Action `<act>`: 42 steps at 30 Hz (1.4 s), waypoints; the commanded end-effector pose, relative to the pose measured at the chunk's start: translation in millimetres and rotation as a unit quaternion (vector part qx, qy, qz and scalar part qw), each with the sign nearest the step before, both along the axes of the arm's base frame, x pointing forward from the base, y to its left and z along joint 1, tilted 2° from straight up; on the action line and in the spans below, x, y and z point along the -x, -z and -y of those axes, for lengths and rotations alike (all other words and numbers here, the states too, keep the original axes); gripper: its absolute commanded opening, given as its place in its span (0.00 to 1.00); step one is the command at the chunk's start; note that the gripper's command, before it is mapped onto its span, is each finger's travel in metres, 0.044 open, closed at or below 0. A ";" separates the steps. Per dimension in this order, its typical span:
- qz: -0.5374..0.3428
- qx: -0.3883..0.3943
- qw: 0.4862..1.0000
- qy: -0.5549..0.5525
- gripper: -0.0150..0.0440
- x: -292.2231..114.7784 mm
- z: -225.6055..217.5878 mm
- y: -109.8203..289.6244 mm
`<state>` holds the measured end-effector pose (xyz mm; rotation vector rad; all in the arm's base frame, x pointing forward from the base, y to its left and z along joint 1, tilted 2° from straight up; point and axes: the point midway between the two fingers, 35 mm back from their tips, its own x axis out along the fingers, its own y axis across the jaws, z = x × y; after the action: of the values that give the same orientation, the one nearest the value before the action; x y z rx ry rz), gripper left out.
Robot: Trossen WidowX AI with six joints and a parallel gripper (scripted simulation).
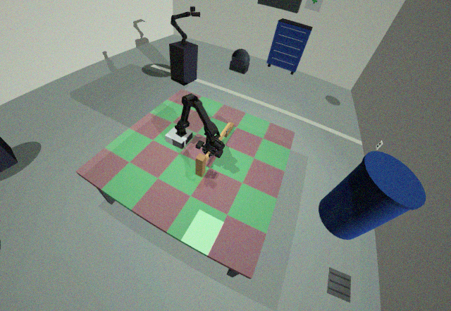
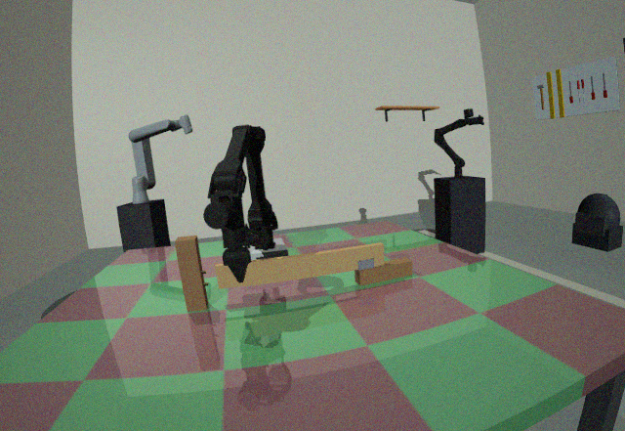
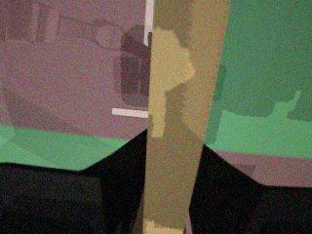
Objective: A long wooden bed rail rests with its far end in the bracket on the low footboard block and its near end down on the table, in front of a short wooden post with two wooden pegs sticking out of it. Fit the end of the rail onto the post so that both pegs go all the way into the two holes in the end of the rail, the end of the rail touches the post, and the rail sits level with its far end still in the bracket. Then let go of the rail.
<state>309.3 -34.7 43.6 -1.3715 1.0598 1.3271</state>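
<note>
So the job was only part way done. The gripper (image 2: pixel 236 270) was squeezed shut on the rail (image 2: pixel 303 265), near the end of the rail that faced the post (image 2: pixel 191 273). The fingers could not close all the way, because the wood was between them. In the wrist view the rail (image 3: pixel 182 122) ran straight up the middle, with a dark finger (image 3: pixel 117 180) on each side of it. That end of the rail was lifted up off the table (image 2: pixel 413 356), so the picking-up part looked finished. The far end of the rail looked like it was in the bracket (image 2: pixel 365 264) on the low block (image 2: pixel 383 271), but it was too small to be sure. The rail looked nearly flat, maybe a little higher at the far end. The end of the rail was just beside the post but not touching it. A small gap showed between them in the side view. Little pegs (image 2: pixel 203 273) stuck out of the post into that gap, and they did not seem to be in the holes yet. The holes could not be seen at all. From the top view the arm hid most of the rail (image 1: pixel 226 130), so only the far part and the post (image 1: pixel 200 165) showed. What was left, it seemed, was to line the holes up with the pegs, slide the rail along until its end touched the post, and then open the fingers and let go.
</note>
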 end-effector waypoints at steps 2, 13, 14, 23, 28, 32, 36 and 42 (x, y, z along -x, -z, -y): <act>0.005 0.000 1.000 0.000 0.25 -3.7 2.8 -2.8; 0.005 0.000 1.000 0.000 0.25 -4.8 6.0 -1.9; 0.005 0.000 1.000 0.000 0.25 -4.9 6.3 -1.9; 0.005 0.000 1.000 0.000 0.25 -5.5 9.0 -1.7; 0.005 0.000 1.000 0.000 0.25 -5.8 10.5 -2.0; 0.005 0.000 1.000 0.000 0.25 -6.0 11.8 -2.3; 0.005 0.001 1.000 0.000 0.25 -6.1 13.0 -2.5; 0.005 0.001 1.000 0.000 0.25 -6.4 15.0 -2.5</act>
<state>312.8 -47.0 43.5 -1.3724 1.0587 1.3271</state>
